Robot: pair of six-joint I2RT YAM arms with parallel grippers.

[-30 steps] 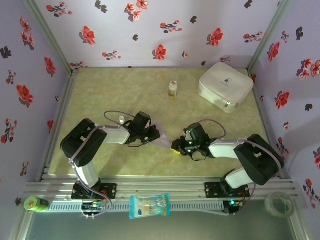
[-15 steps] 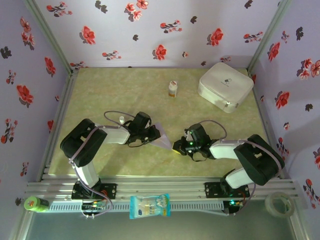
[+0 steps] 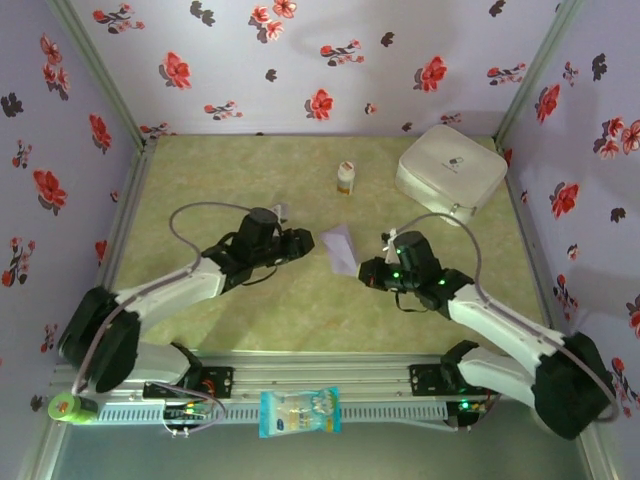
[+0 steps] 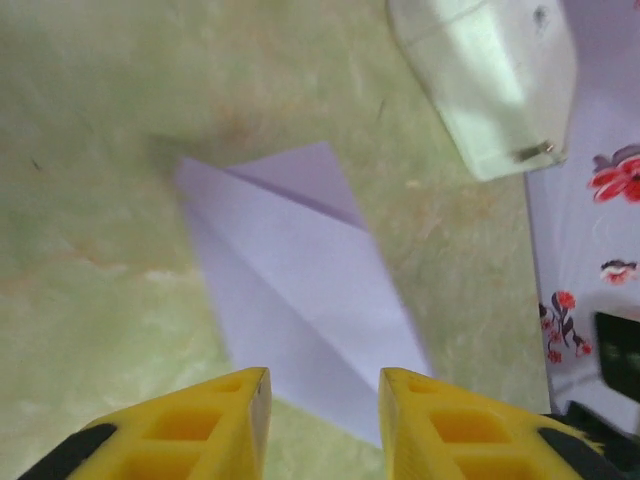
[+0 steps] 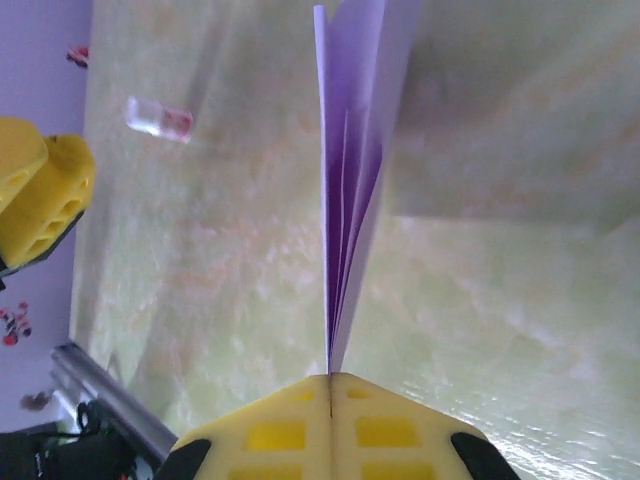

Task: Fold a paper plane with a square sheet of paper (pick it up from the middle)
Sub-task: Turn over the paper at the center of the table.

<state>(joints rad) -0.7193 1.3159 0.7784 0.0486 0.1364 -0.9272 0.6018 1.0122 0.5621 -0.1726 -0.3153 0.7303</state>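
The paper plane [image 3: 340,247] is a pale lavender sheet folded into a pointed dart with several layers, held off the table at mid-table. My right gripper [image 3: 367,270] is shut on its near tip. In the right wrist view the plane [image 5: 350,170] stands edge-on, rising from the closed right gripper [image 5: 330,378]. My left gripper [image 3: 306,241] is open just left of the plane and does not touch it. In the left wrist view the plane [image 4: 300,280] lies beyond the parted left gripper [image 4: 325,385], its ridge running lengthwise.
A white rounded case [image 3: 450,172] sits at the back right, also in the left wrist view [image 4: 490,80]. A small white bottle [image 3: 346,178] stands behind the plane. A snack packet [image 3: 300,412] rests on the front rail.
The right gripper closed on the plane's tip and lifted it toward the back. The left gripper opened, let the paper go and rose. Both arms stretched farther out.
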